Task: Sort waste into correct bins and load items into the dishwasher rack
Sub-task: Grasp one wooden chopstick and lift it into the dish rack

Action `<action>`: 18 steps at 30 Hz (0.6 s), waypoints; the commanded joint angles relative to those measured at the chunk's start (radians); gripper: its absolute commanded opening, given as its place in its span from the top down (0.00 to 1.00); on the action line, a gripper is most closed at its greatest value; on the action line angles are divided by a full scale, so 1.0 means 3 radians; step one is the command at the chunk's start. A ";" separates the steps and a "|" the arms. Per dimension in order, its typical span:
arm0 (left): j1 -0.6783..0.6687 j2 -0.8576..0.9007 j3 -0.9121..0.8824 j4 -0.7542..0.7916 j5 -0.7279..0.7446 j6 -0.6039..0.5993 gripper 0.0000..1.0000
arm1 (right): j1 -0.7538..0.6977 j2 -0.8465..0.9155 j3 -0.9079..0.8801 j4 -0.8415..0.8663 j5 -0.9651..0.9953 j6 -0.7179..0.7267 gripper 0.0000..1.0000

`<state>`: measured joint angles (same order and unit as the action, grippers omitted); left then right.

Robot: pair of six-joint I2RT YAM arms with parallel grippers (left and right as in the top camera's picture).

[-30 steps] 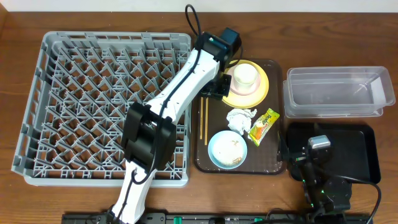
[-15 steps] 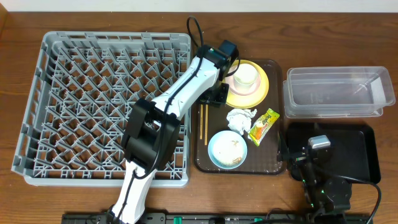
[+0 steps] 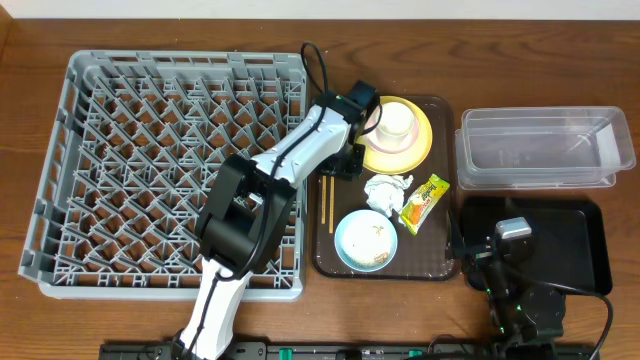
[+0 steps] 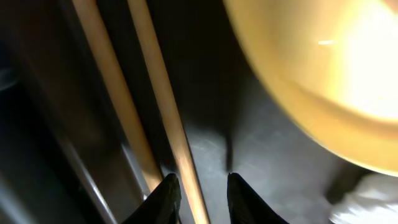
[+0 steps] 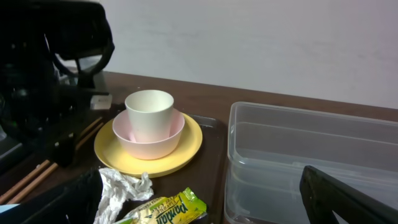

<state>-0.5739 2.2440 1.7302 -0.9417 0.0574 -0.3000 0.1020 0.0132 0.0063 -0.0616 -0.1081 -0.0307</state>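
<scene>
The chopsticks [image 3: 327, 205] lie in a narrow strip between the brown tray [image 3: 316, 245]'s raised rim and the yellow plate [image 3: 425, 140]; the napkin [image 3: 388, 190] crowds their right side.

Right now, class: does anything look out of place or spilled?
A crumpled napkin and snack wrapper lie loose on the brown tray; the blue bowl holds food scraps.

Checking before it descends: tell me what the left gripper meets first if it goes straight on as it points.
Most likely the chopsticks: the left gripper points down at them, one stick lying between its fingertips, with the brown tray beneath. Depth is unclear.
</scene>
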 commanded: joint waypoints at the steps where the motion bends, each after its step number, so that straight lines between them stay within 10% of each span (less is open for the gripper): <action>1: 0.0009 0.0020 -0.0120 0.0102 -0.0083 -0.0018 0.71 | -0.0011 -0.0003 -0.0003 -0.0009 -0.0015 -0.0001 0.01; 18: 0.0050 -0.0095 -0.0209 0.0240 -0.0081 -0.0020 0.94 | -0.0011 -0.0003 -0.0003 -0.0009 -0.0015 -0.0001 0.01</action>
<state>-0.5709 2.2311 1.6913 -0.8661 0.0525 -0.3099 0.1020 0.0132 0.0063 -0.0616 -0.1081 -0.0311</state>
